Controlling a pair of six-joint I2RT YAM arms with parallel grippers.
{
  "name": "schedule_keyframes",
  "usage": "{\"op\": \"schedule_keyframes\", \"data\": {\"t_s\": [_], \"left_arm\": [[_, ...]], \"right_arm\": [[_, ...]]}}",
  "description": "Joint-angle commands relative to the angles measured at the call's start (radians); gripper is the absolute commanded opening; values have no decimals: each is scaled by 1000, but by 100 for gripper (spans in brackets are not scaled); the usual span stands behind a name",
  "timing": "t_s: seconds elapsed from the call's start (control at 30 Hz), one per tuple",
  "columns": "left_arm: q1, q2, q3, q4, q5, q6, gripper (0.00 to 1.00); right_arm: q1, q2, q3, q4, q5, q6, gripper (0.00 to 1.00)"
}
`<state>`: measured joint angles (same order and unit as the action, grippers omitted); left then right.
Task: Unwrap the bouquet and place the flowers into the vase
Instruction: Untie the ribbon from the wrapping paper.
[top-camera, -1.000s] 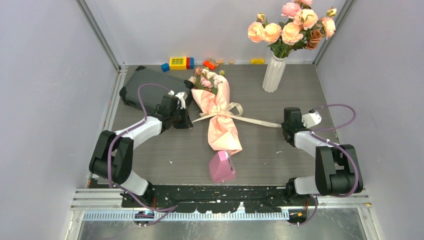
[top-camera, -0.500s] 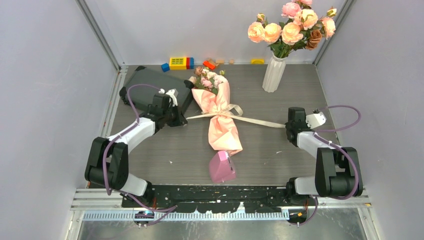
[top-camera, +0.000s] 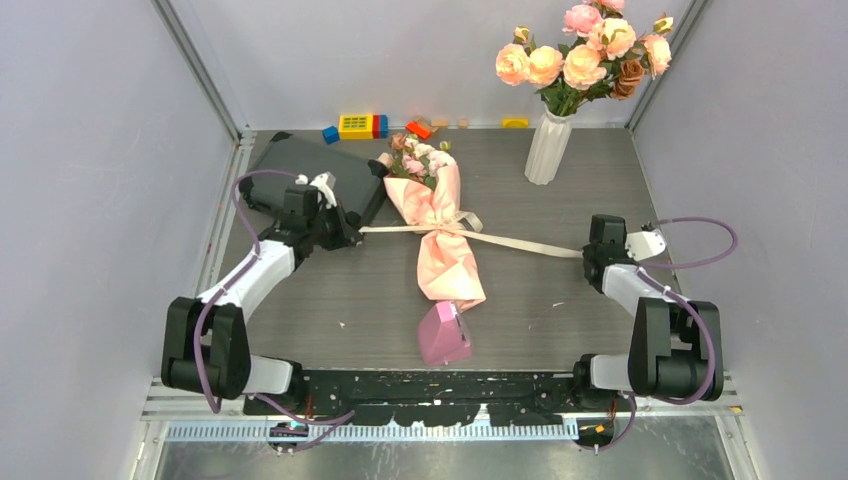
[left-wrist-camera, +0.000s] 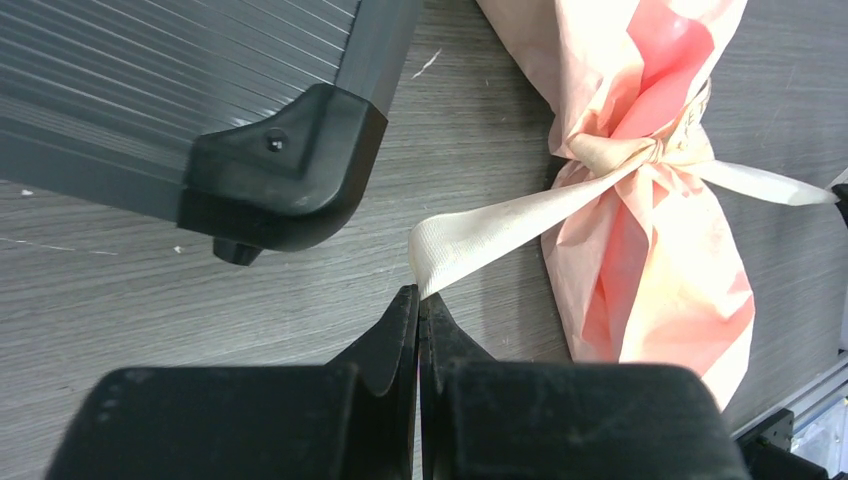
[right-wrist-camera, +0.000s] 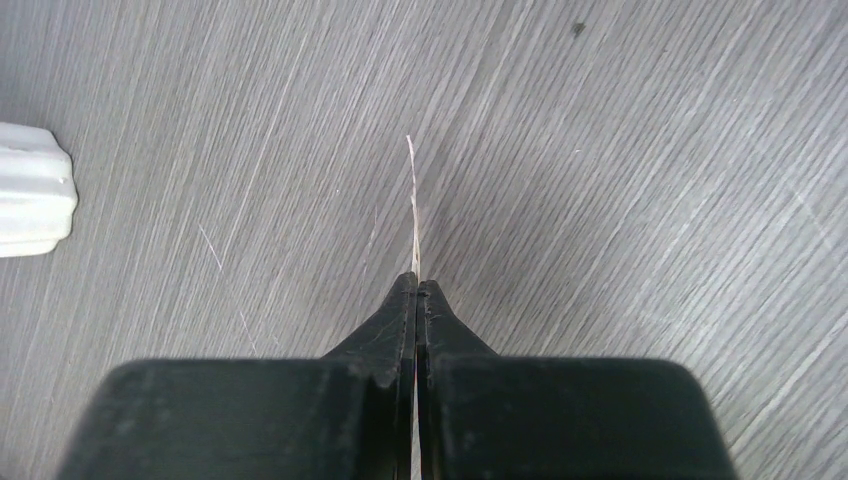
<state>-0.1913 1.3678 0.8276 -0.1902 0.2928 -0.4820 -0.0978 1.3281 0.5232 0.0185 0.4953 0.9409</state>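
Note:
The bouquet lies mid-table in pale pink paper, its small roses at the far end. Its beige ribbon is stretched out to both sides of the knot. My left gripper is shut on the ribbon's left end, just left of the bouquet; in the left wrist view the ribbon runs from the gripper to the knot. To the right, my right gripper is shut on the other end, seen edge-on as a thin ribbon above that gripper. The white ribbed vase stands at the back right.
A dark grey case lies at the back left, its corner close to my left gripper. A pink wedge sits near the front edge below the bouquet. Toy blocks line the back wall. Peach roses fill the vase, whose base shows at left.
Both grippers have moved outward, left one to the left and right one to the right, drawing the ribbon ends apart. The bow's loops have pulled smaller; the bouquet stays put.

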Motion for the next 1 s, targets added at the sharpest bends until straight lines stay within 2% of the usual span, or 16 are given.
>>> {"op": "schedule_keyframes", "data": {"t_s": [0.0,0.5,0.97], "left_arm": [[41,-55,-14,-28,22,4,0],[138,-163,-37,-70,61,-4,0],[267,-210,-47,-83,142,-5,0]], "right_arm": [[-31,-44,17,9,13,5,0],[-154,-99,15,-12,-37,-5,0],[-238,-163,48,-117,-36,-46,0]]}}
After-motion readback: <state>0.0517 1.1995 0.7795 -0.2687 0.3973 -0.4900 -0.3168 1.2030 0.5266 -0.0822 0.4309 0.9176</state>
